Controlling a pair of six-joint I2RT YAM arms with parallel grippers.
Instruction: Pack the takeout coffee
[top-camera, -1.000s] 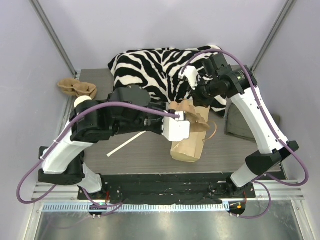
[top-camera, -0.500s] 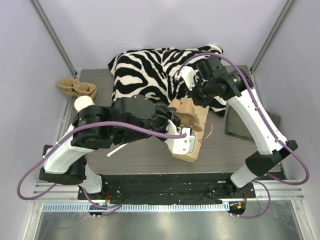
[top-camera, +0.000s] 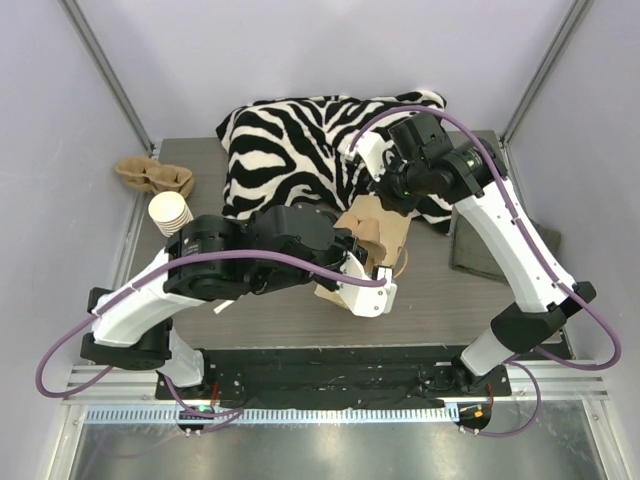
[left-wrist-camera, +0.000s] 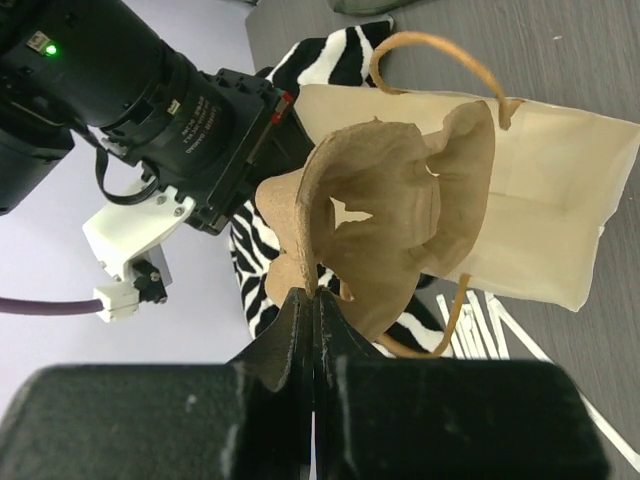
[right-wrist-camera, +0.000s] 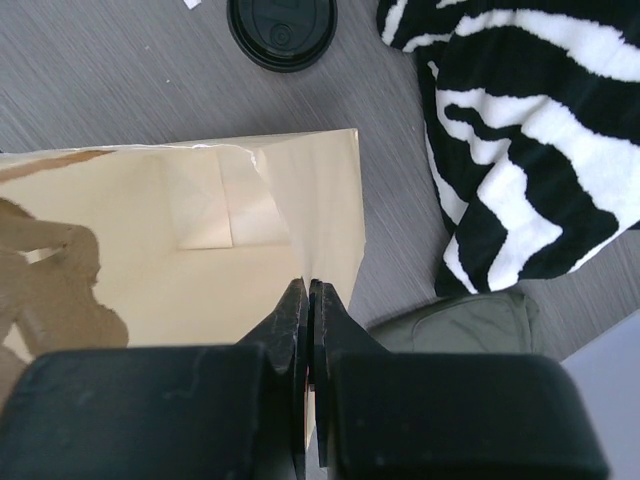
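Observation:
My left gripper (left-wrist-camera: 314, 295) is shut on the rim of a brown moulded pulp cup carrier (left-wrist-camera: 380, 220). The carrier sits in the mouth of a kraft paper bag (left-wrist-camera: 540, 200) with twisted handles. My right gripper (right-wrist-camera: 309, 285) is shut on the bag's (right-wrist-camera: 200, 250) top edge at a fold. In the top view both grippers meet at the bag (top-camera: 395, 238) in mid-table. A round black lid (right-wrist-camera: 281, 28) shows on the table beyond the bag. Whether it tops the takeout coffee cup I cannot tell.
A zebra-print cloth (top-camera: 300, 140) covers the table's back. A stack of lidless paper cups (top-camera: 170, 212) and a second pulp carrier (top-camera: 152, 176) are at the left. A grey-green pouch (top-camera: 470, 245) lies at the right. White stir sticks (left-wrist-camera: 480, 330) lie near the bag.
My left arm has turned with the carrier, uncovering more of the cup stack. The bag has tipped and shifted back. My right gripper has barely moved at the bag's edge.

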